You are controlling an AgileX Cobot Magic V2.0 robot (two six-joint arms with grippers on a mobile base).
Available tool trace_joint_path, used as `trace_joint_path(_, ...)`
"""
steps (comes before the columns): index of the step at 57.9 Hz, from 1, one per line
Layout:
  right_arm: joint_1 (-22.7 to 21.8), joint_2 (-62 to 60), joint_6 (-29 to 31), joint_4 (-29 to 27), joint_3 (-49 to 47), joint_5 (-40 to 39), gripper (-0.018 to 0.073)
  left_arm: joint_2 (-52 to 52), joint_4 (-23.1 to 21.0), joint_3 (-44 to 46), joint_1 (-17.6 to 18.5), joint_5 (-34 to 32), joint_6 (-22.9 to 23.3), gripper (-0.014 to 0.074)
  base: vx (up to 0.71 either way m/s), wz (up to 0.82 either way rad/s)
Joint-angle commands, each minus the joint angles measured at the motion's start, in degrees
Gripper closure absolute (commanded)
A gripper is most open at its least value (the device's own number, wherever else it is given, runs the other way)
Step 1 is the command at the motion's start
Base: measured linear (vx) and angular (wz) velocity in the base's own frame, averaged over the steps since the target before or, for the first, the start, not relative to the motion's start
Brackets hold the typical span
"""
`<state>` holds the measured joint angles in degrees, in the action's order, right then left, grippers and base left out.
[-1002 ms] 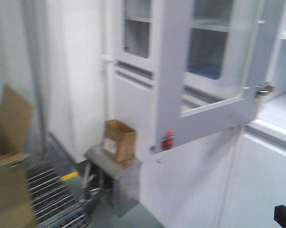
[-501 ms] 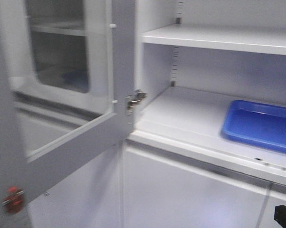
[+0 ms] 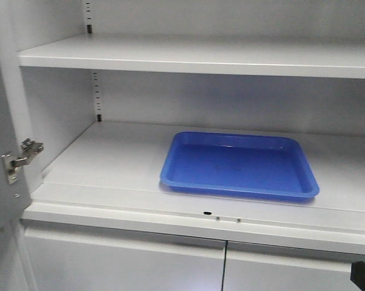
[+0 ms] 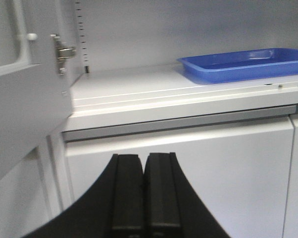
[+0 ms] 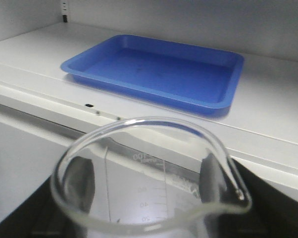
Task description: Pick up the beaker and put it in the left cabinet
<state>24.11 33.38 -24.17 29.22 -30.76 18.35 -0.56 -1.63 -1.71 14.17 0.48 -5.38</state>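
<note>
The right end effector [image 5: 148, 210] is clamping the small clear glass beaker [image 5: 139, 166] before the light grey metal cabinet [image 5: 273, 99], risking a shelf-edge collision if advancing low.

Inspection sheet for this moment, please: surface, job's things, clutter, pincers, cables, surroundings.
Surface: shelf bare grey, holding only a blue tray, which is empty.
Job's things: beaker upright and empty, in front of the cabinet, not yet on the shelf.
Clutter: nothing seen.
Pincers: left pincer shut, empty, facing the lower doors; right pincer shut on the beaker.
Cables: nothing seen.
Surroundings: upper shelf bare; door open at left, hinge showing; lower doors shut.
</note>
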Motion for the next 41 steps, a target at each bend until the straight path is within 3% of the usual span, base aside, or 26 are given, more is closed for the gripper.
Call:
trace_joint_path(1, 0.0, 0.0, 0.3, 1.2, -1.8, -4.2, 0.0565, -1.1, -0.5, -1.0, 0.3, -4.8, 0.1, 0.0596, 0.18, -0.44)
trace_joint_path(16, 0.0, 0.0, 0.3, 1.2, -1.8, -4.2, 0.0565, -1.1, -0.5, -1.0, 0.3, -4.8, 0.1, 0.0596, 0.18, -0.26)
trace_joint_path(41, 0.0, 0.0, 0.3, 1.2, -1.8, -4.2, 0.0565, -1.1, -0.5, -1.0, 0.3, -4.8, 0.1, 0.0596, 0.21, -0.03)
